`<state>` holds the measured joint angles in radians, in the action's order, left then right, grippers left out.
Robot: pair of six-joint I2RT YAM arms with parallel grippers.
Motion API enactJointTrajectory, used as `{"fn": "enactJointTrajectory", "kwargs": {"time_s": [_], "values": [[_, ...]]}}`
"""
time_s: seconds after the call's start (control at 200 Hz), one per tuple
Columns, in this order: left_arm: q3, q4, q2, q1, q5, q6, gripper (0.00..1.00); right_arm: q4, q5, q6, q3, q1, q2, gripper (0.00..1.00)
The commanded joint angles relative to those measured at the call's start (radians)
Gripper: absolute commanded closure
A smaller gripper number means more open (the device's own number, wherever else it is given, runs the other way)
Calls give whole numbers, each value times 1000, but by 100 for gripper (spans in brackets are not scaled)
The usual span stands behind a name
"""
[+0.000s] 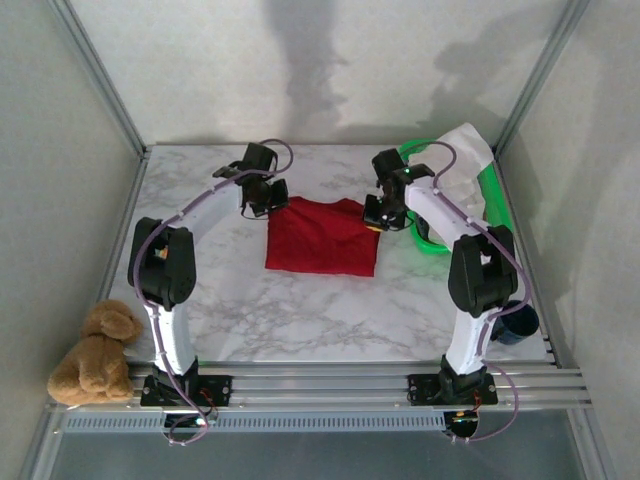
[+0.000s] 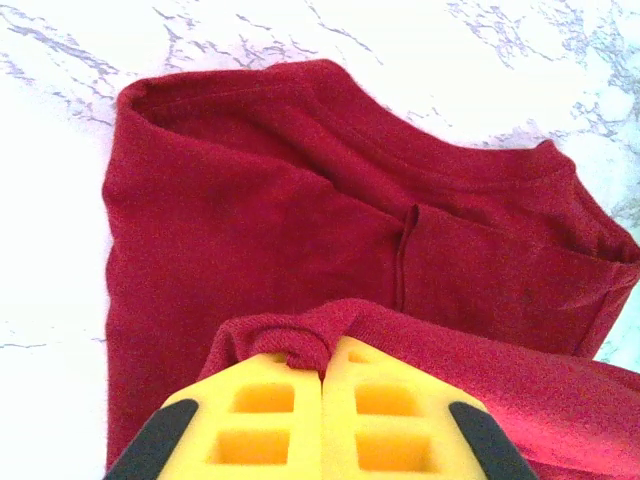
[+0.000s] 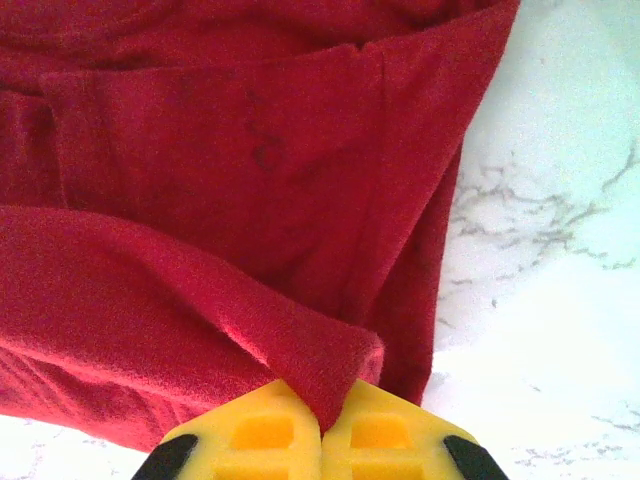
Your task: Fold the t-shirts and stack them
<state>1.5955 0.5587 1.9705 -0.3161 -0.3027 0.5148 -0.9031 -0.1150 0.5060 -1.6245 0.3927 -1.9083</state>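
Red t-shirt (image 1: 322, 237) lies on the marble table (image 1: 300, 320), left pincer (image 2: 322, 365) and right pincer (image 3: 322, 422) each clamped on its cloth.

Left tool (image 2: 322, 368), seen from its wrist: the two yellow fingers (image 2: 255, 410) are pressed together, with a small bunched fold of the red shirt (image 2: 260, 230) pinched between their tips. The shirt lies partly folded on the white marbled counter (image 2: 50, 260). Its hemmed neckline runs along the far edge, and a raised layer of cloth extends from the tool to the lower right.
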Motion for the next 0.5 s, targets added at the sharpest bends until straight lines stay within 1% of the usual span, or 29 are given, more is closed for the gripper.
{"fn": "enactJointTrajectory", "kwargs": {"time_s": [0.0, 0.125, 0.255, 0.395, 0.496], "values": [[35, 25, 7, 20, 14, -27, 100, -60, 11, -33, -73, -10, -35, 100], [64, 38, 8, 25, 3, -29, 100, -73, -12, -37, -114, -11, -47, 100], [88, 61, -16, 23, -7, -26, 100, -82, -38, -25, -121, -8, -14, 100], [81, 63, -59, 24, -6, -20, 100, -73, -25, -21, -98, -9, 26, 100], [114, 84, -54, 25, -4, -25, 100, -83, -15, -21, -128, -8, 15, 100]]}}
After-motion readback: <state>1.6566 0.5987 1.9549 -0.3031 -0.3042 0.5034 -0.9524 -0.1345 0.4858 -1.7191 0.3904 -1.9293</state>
